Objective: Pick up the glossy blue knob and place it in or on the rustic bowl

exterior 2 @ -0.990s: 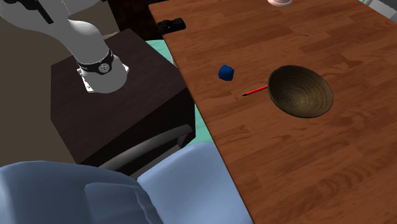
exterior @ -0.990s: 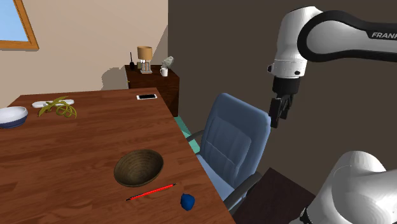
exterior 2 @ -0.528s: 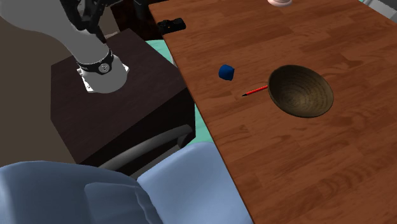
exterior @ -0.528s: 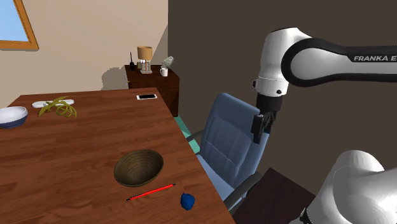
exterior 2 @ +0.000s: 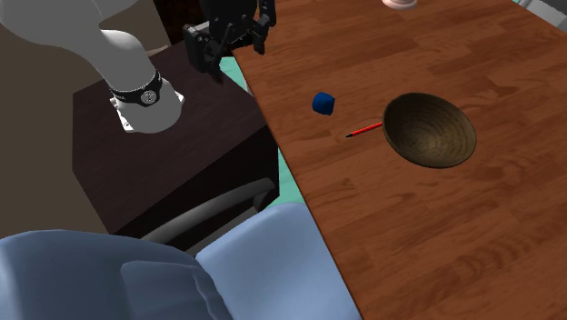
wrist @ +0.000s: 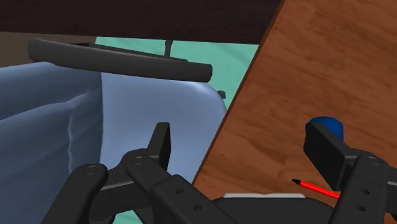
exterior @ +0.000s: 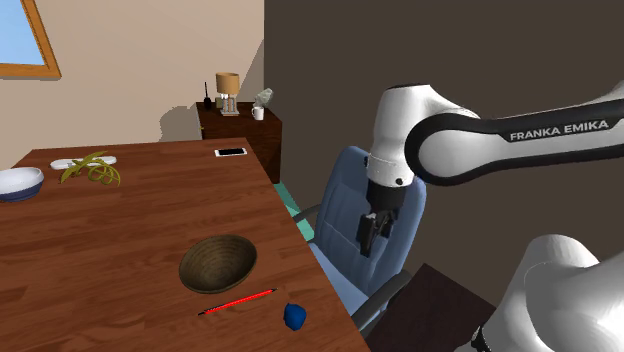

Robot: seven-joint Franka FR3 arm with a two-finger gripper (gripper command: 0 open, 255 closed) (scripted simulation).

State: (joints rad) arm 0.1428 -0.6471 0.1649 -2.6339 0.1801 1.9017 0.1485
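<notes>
The blue knob (exterior: pixel 294 317) sits near the table's front edge, just past the tip of a red pencil (exterior: pixel 237 302). The brown wooden bowl (exterior: pixel 218 263) rests on the table beyond the pencil. In the second exterior view the knob (exterior 2: pixel 323 104) lies left of the bowl (exterior 2: pixel 430 130). My gripper (exterior: pixel 370 232) hangs over the blue office chair (exterior: pixel 366 222), off the table edge, to the right of the knob in the shoulder view. Its fingers stand apart with nothing between them. In the wrist view the knob (wrist: pixel 326 125) peeks from behind one finger (wrist: pixel 331 153) of the gripper (wrist: pixel 245 147).
A phone (exterior: pixel 230 152), a white plate with green strands (exterior: pixel 90 166) and a blue-rimmed bowl (exterior: pixel 18 183) lie at the table's far side. A dark sideboard (exterior: pixel 240 130) holds a lamp and small items. The dark stand (exterior 2: pixel 173 145) is beside the table.
The arm has swung down and toward the shoulder view's left, carrying the gripper from high beside the chair to low in front of the chair back. Knob, pencil and bowl have not moved.
</notes>
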